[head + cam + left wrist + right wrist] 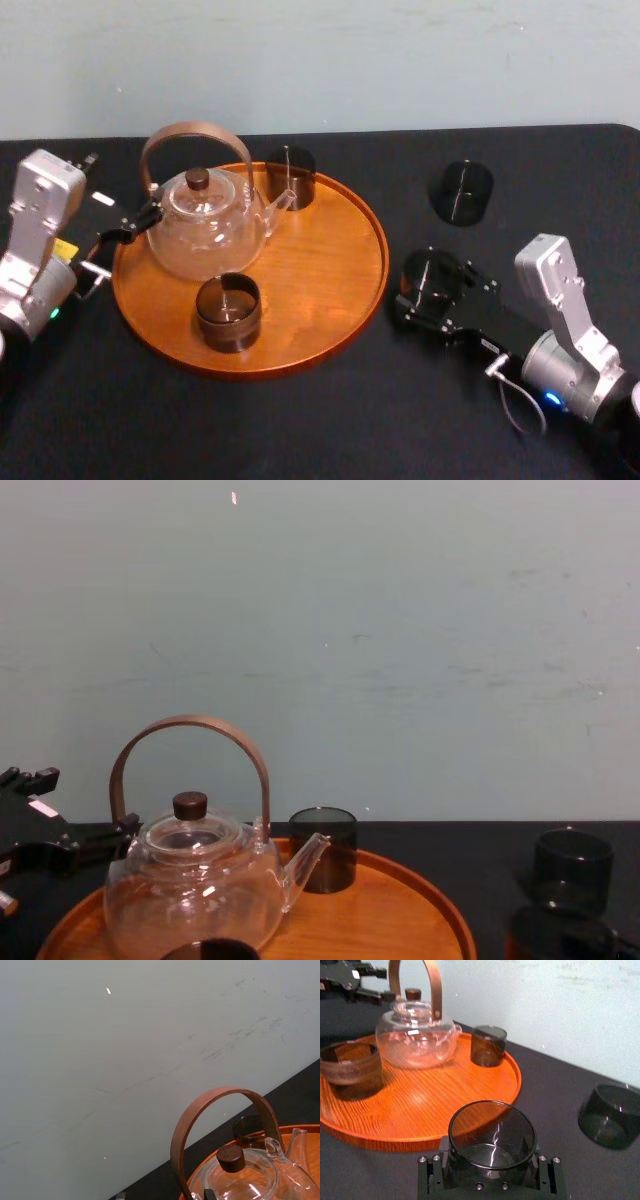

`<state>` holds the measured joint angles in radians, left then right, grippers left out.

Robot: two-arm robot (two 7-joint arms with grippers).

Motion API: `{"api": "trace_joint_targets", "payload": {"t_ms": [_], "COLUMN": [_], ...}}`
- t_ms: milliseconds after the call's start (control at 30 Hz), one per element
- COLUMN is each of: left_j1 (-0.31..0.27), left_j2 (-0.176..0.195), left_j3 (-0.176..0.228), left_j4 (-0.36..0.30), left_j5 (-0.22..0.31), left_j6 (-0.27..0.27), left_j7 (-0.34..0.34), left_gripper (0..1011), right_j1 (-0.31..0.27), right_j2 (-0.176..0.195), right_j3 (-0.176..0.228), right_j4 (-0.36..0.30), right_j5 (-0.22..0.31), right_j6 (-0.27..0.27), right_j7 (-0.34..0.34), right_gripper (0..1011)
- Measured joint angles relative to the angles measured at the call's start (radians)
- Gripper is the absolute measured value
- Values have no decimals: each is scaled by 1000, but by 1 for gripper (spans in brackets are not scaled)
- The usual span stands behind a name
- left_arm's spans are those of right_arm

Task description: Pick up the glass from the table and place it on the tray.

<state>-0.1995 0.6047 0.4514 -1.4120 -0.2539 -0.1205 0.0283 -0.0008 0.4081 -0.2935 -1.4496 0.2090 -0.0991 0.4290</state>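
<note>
— left gripper (118, 245) idles at the left edge of the large round orange-brown wooden tray (330, 270), beside the clear glass teapot with the bent brown handle (205, 225). whether it is open i cannot tell. a short brown-tinted glass (228, 312) stands at the tray's front, a dark smoky glass (290, 178) at its back.

— and the one to be moved?

— the short smoky-grey drinking glass (492, 1132) is upright just off the tray's right rim, over the matte black table (300, 430). the right gripper (430, 290) is open around its wall, a finger on either side. lifted or resting, i cannot say. a spare dark glass (461, 192) waits farther right.

— how will it handle?

— light and stiff, likely, but thin, smooth and breakable. a hold across the wall below the rim, firm without crushing, looks right, then a soft landing on the tray's bare right half.
</note>
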Motion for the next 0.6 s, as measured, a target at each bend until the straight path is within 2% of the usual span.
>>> {"api": "trace_joint_targets", "payload": {"t_ms": [267, 600], "left_j1": [0, 0], "left_j2": [0, 0], "left_j3": [0, 0], "left_j4": [0, 0], "left_j5": [0, 0], "left_j6": [0, 0], "left_j7": [0, 0], "left_gripper": [1010, 1010], "right_j1": [39, 108], "right_j2": [-1, -29], "right_j3": [-26, -76], "right_j4": [-37, -18], "right_j5": [-10, -28], "right_j6": [25, 45], "right_j7": [0, 6], "right_gripper": [912, 912]}}
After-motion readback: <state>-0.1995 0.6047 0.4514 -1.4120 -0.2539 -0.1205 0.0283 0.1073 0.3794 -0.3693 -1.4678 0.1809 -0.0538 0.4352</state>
